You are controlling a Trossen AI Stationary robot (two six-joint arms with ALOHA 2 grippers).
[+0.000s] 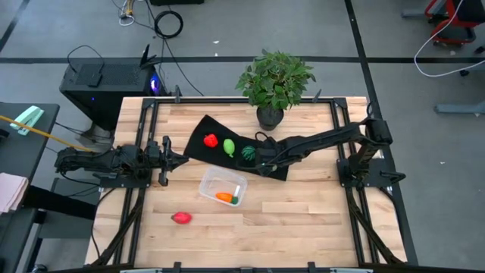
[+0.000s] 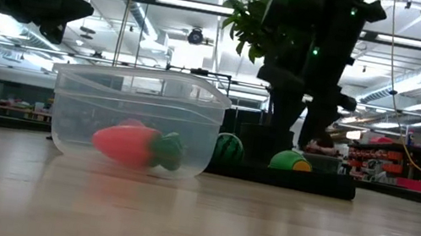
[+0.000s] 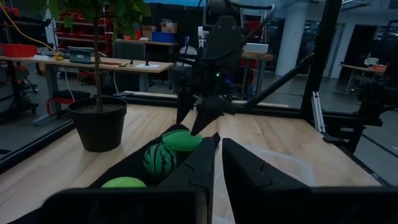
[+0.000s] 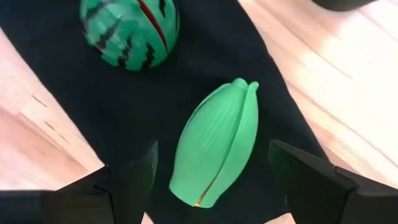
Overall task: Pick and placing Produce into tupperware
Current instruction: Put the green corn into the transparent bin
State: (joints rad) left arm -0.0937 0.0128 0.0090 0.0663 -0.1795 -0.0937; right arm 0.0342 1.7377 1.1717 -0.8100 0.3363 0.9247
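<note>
Right end effector (image 4: 211,171) released, fingers spread either side of the ribbed green produce piece (image 4: 216,147) on the black mat (image 4: 205,68), not touching it. Striped watermelon (image 4: 129,31) just beyond it on the mat. Left end effector (image 1: 168,158) clenched, hovering off to the side, near the tupperware (image 1: 221,187), carrot (image 1: 224,197) inside.

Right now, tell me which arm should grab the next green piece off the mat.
Right. Its tool hangs open directly over the ribbed green piece on the black mat, while the left tool waits beside the mat.
</note>
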